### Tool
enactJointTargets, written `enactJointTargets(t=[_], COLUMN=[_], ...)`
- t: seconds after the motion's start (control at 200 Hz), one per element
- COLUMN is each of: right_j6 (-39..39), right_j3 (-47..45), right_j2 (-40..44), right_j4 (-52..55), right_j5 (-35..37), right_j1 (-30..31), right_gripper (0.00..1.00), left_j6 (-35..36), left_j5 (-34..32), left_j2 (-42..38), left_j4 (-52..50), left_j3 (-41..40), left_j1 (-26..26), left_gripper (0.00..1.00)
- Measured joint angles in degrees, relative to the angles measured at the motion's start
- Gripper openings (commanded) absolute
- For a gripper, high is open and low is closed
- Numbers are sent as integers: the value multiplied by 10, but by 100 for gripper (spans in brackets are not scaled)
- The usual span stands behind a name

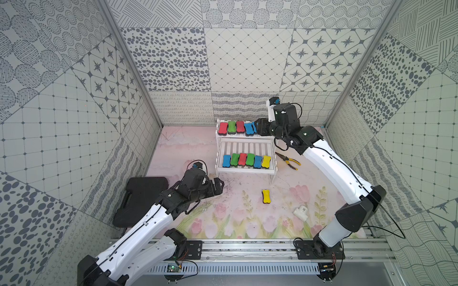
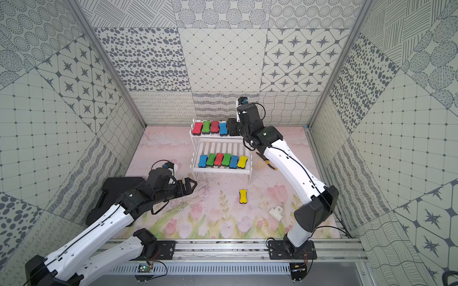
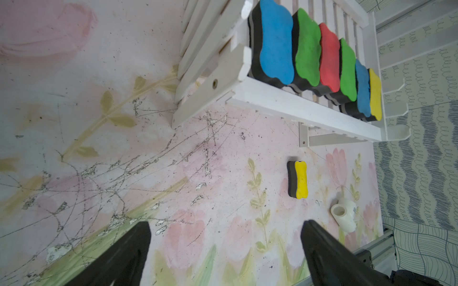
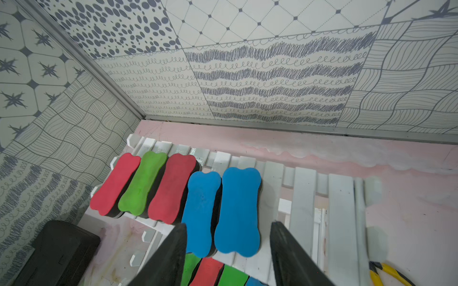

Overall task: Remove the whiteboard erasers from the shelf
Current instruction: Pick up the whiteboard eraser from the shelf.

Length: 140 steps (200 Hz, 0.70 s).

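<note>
Floral tabletop (image 1: 235, 213) bearing shelf (image 1: 245, 147), yellow eraser (image 1: 266, 195), pliers (image 1: 288, 161), case (image 1: 142, 198)

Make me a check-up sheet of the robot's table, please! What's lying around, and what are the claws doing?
Surface: pink flowered mat, scratched and scuffed.
Job's things: white shelf carries an upper row of five erasers and a lower row of six; one yellow eraser lies on the mat.
Clutter: yellow-handled pliers beside the shelf, black case, white pipe fitting.
Claws: left claw open and empty above the mat; right claw open over the two blue erasers ending the upper row, no grip seen.
Cables: black cables loop at both wrists and the right base.
Surroundings: patterned wall panels; metal rail in front.
</note>
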<state>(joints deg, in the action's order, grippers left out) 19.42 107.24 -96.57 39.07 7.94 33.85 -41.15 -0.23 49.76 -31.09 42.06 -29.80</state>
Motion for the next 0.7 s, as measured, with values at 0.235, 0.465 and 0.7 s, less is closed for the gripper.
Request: enactJointTargets(t=[0.235, 0.465, 0.7], right_j6=[-18, -25, -31], right_j3=[26, 46, 66], right_j2=[-31, -44, -67], right_j4=[43, 54, 63], right_j5=[-11, -13, -15], right_j1=[-5, -5, -8], right_gripper=[59, 58, 55], left_j6=[3, 5, 5], left_j5=[0, 0, 0], left_j2=[1, 6, 7], left_j4=[0, 0, 0], left_j3=[0, 0, 0], left_j1=[0, 0, 0], left_gripper=[100, 99, 99])
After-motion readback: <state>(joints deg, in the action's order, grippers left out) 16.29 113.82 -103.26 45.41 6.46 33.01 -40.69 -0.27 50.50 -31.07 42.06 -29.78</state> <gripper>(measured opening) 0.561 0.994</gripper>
